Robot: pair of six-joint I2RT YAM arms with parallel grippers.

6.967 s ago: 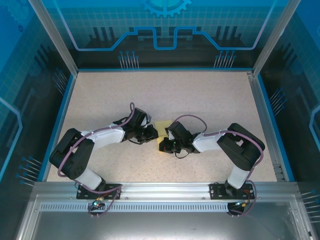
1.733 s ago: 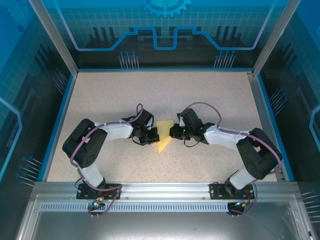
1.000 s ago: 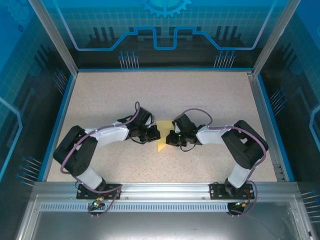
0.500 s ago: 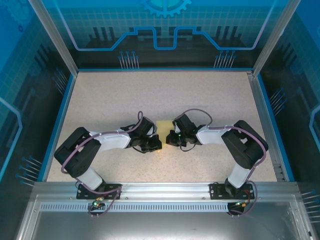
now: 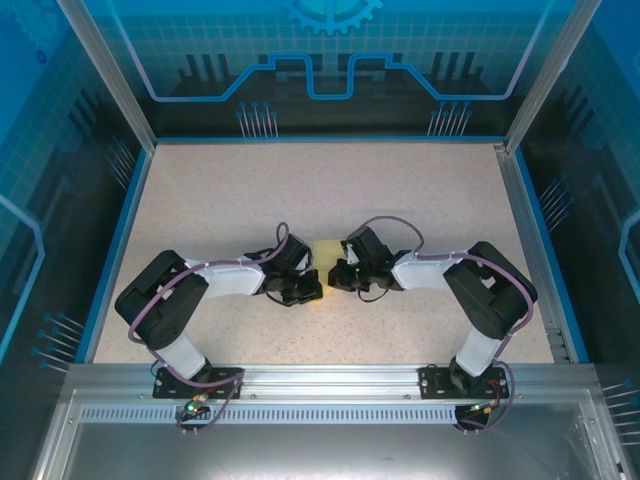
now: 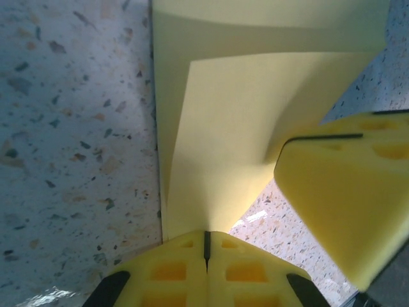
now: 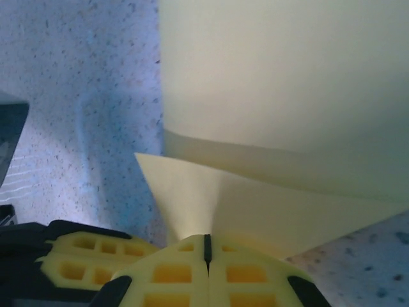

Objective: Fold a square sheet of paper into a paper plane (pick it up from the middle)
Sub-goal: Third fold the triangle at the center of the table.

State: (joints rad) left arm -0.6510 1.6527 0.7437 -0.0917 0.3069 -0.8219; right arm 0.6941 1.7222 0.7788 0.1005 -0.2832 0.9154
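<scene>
The square sheet of paper [image 5: 325, 250] is pale yellow and partly folded, lying between the two arms at mid-table. From above, just its far part and a strip between the gripper heads show. My left gripper [image 5: 310, 288] is shut on a raised flap of the paper [image 6: 230, 141], whose crease runs straight into the closed jaw line [image 6: 206, 240]. My right gripper [image 5: 340, 275] is also shut, pinching a pointed flap of the paper [image 7: 275, 96] at its tips [image 7: 206, 246]. The two heads nearly touch: the right gripper's fingers [image 6: 345, 192] show in the left wrist view.
The speckled table [image 5: 320, 190] lies open beyond the arms. Blue enclosure walls [image 5: 130, 200] and metal rails [image 5: 530, 230] bound it on the sides, and an aluminium base rail [image 5: 320, 385] runs along the near edge.
My left gripper has slid right and nearer over the paper's near point and closed on it. The right gripper has stayed shut but moved a short way.
</scene>
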